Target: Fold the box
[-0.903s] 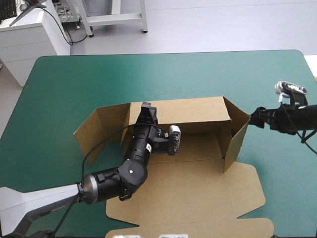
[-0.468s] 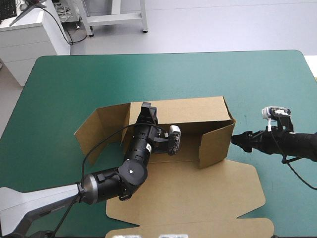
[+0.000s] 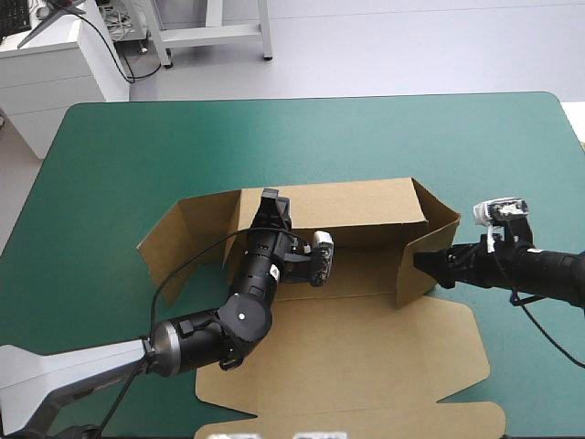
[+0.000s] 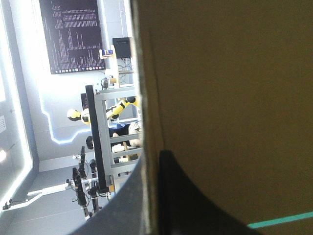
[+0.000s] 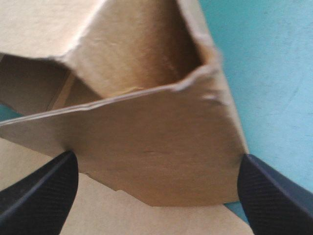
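Observation:
The brown box (image 3: 366, 357) lies mid-table with its lid flat toward the near edge. Its back wall (image 3: 352, 203) stands upright. My left gripper (image 3: 271, 203) is shut on the near edge of the box's top panel near its left end; in the left wrist view the board (image 4: 230, 98) fills the space ahead of the left gripper (image 4: 149, 161). The right side flap (image 3: 439, 233) stands angled inward. My right gripper (image 3: 420, 262) is open at the flap's lower outer face. In the right wrist view the flap (image 5: 156, 137) spans between the fingers of the right gripper (image 5: 156, 157).
The box's left side flap (image 3: 178, 240) stands splayed outward. The lid's front tab (image 3: 366, 422) reaches the table's near edge. Bare teal-green cover (image 3: 302, 137) stretches behind the box and to its right.
My right gripper came in from the right and pushed the right flap inward. The flap has since swung partly back out, and the gripper sits slightly farther left. The left arm has not moved.

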Motion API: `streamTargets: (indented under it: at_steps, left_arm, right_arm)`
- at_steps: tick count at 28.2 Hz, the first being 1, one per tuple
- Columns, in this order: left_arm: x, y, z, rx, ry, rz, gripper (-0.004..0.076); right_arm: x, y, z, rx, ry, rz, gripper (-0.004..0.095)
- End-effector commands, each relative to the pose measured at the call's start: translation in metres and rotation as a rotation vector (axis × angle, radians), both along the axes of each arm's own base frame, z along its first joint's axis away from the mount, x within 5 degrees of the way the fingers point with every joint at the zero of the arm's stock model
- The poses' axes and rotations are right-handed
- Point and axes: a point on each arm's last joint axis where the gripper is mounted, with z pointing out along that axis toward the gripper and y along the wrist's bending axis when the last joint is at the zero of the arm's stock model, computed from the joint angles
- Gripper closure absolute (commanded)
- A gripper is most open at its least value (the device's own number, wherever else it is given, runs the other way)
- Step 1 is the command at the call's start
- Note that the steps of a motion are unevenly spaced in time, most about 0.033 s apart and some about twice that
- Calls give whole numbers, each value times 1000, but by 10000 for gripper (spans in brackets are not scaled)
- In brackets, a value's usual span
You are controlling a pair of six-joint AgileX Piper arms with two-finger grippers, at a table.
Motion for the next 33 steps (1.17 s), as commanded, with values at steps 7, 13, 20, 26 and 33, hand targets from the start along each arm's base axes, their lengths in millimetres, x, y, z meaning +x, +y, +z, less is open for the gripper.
streamTargets:
  at_steps: [7,13,20,26,33]
  left_arm:
    - [-2,4,20,-33,-62,6,732]
    - [-2,4,20,-33,-64,10,732]
    - [-2,4,20,-20,-67,7,732]
    - [-2,4,20,-20,-67,7,732]
    - [-2,4,20,-20,-67,7,732]
  right_arm:
    - [0,36,11,-18,-70,97,126]
    - [-2,40,11,-10,-54,124,648]
    - [-7,45,10,-4,-37,190,916]
    - [-9,46,10,4,-28,209,916]
    - [-6,41,7,-48,-23,165,915]
